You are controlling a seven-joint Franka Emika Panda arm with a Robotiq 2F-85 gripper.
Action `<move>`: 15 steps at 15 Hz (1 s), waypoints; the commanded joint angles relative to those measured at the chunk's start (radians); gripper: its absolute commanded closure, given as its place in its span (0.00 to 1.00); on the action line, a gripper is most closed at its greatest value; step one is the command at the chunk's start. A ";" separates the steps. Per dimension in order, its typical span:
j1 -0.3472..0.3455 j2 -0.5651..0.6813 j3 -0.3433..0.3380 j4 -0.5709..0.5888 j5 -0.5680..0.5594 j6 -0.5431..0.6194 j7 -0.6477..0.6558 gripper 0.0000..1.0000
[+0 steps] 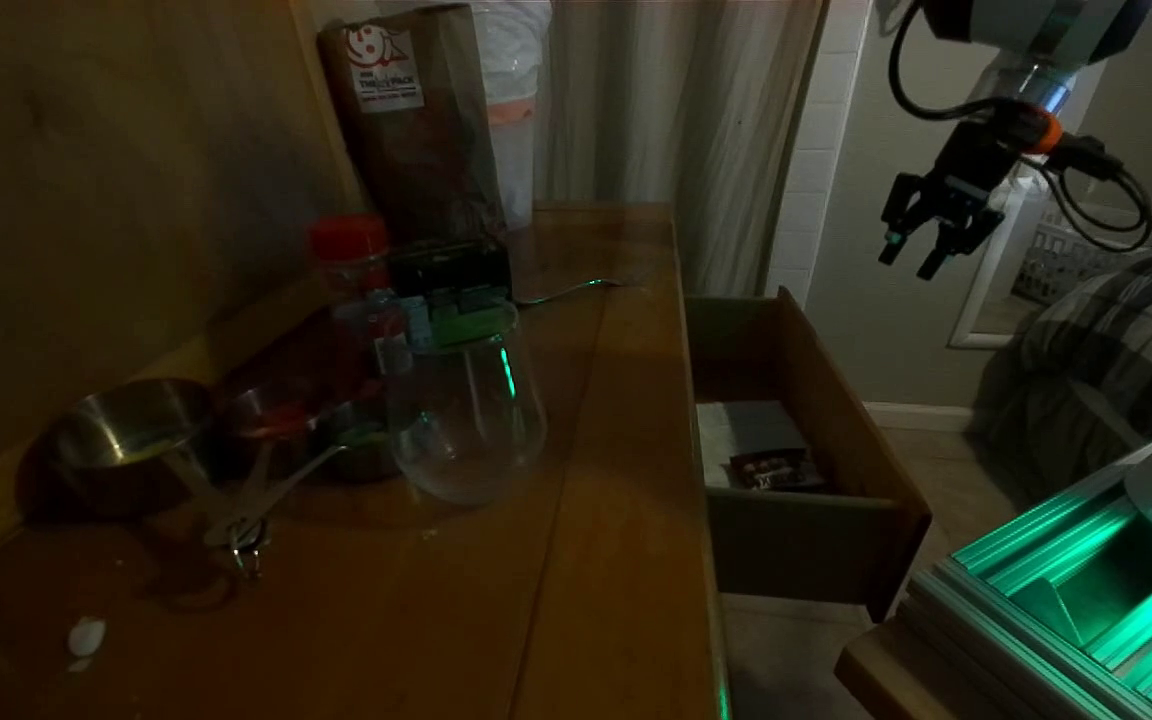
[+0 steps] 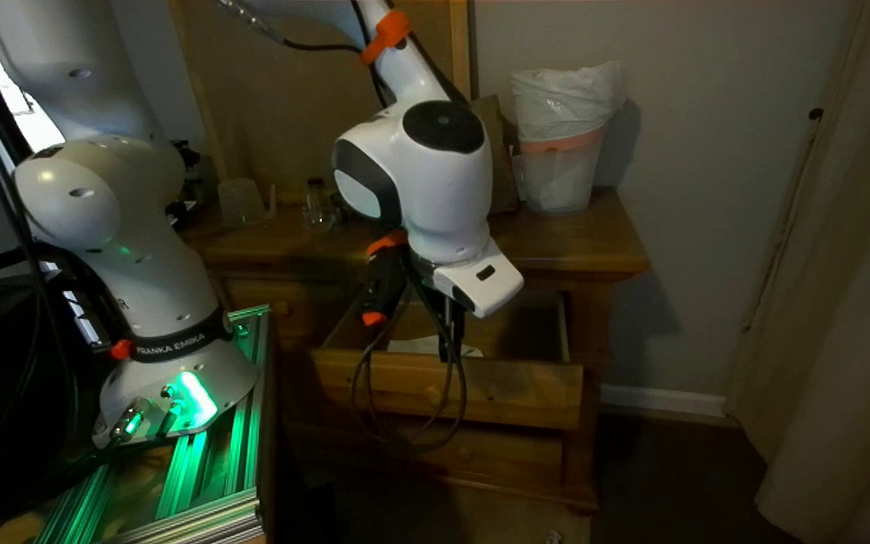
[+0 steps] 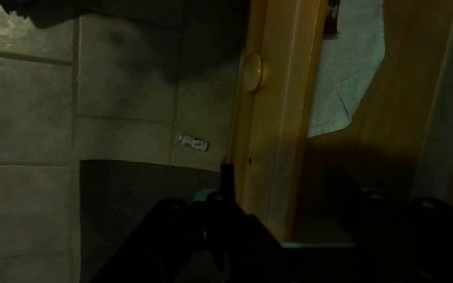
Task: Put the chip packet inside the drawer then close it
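As far as can be told, done putting the chip packet point(image 1: 774, 471) inside the drawer point(image 1: 836, 420); holding nothing in the end effector point(image 1: 910, 264), spread wide; yet to push the drawer closed.

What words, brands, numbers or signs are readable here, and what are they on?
"FRANKA EMIKA": dark band on the robot arm.
"THE … PACK": label on the paper bag; the rest too blurred.
Chip packet and small tube: print too small or blurred.
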 commanded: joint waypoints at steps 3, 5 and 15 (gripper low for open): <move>-0.160 0.240 0.133 0.159 0.268 -0.085 -0.181 0.83; -0.200 0.309 0.173 0.201 0.344 -0.084 -0.219 0.97; -0.256 0.571 0.270 0.357 0.565 -0.143 -0.300 1.00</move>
